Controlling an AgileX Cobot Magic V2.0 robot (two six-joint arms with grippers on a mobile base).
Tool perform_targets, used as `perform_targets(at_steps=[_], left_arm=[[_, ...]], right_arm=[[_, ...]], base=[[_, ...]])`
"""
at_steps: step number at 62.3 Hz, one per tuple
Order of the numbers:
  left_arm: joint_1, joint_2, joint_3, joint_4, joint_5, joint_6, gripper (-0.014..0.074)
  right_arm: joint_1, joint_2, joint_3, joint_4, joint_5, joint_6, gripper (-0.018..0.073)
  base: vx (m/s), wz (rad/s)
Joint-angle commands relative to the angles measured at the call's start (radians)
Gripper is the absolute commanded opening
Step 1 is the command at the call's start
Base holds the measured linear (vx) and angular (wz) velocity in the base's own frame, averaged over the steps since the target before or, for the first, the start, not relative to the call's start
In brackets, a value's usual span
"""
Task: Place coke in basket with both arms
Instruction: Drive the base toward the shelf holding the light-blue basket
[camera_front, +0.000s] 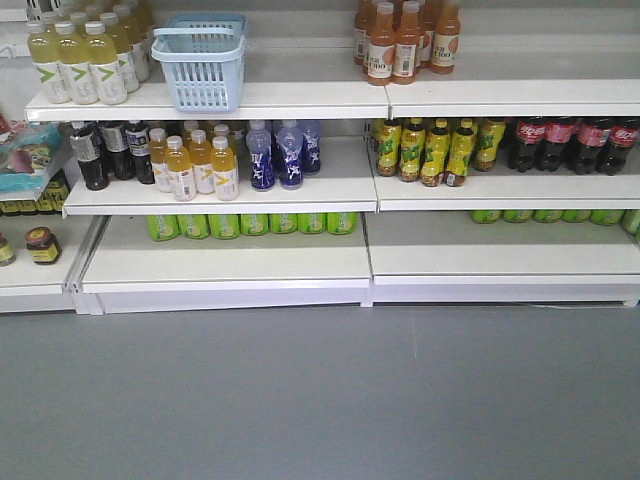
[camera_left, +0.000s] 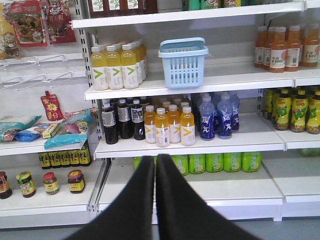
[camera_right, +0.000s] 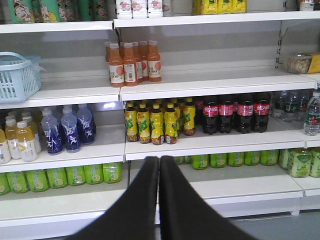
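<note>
The basket (camera_front: 203, 65) stands on the upper shelf (camera_front: 310, 100), right of some bottles (camera_front: 85, 65). The coke (camera_front: 575, 145) stands one shelf lower, far right.

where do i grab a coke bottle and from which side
Take a front-row coke around its red-labelled body, coming straight in from the open shelf front: it stands upright, neighbours crowd its sides, and the shelf above likely blocks a top approach.

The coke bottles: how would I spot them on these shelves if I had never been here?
Look at the white shelving, right-hand bay, on the middle shelf below the orange juice bottles. The coke is the row of dark bottles there, between yellow-green labelled bottles and clear water bottles. Only it has red labels with white script.
</note>
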Motion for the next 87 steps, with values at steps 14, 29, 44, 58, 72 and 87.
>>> perform_targets(at_steps=[14,29,44,58,72,87], left_arm=[[-0.006,-0.016,0.015,-0.008,-0.070,-0.004,-0.0005],[-0.006,-0.016,0.015,-0.008,-0.070,-0.004,-0.0005],[-0.006,-0.016,0.015,-0.008,-0.070,-0.004,-0.0005],[-0.006,-0.016,0.015,-0.008,-0.070,-0.004,-0.0005],[-0.006,-0.016,0.015,-0.008,-0.070,-0.004,-0.0005],[-0.006,-0.016,0.015,-0.008,-0.070,-0.004,-0.0005]], right_arm=[[-0.007,-0.015,0.019,-0.003,-0.073,-0.007,-0.0010],[-0.007,-0.015,0.019,-0.003,-0.073,-0.007,-0.0010],[-0.007,-0.015,0.019,-0.003,-0.073,-0.007,-0.0010],[-0.007,-0.015,0.019,-0.003,-0.073,-0.007,-0.0010],[-0.007,-0.015,0.019,-0.003,-0.073,-0.007,-0.0010],[-0.007,-0.015,0.019,-0.003,-0.074,-0.007,-0.0010]], base=[[0.08,-0.02],[0.05,-0.02],[0.04,-0.01],[0.05,-0.03],[0.08,-0.03],[0.10,-0.06]])
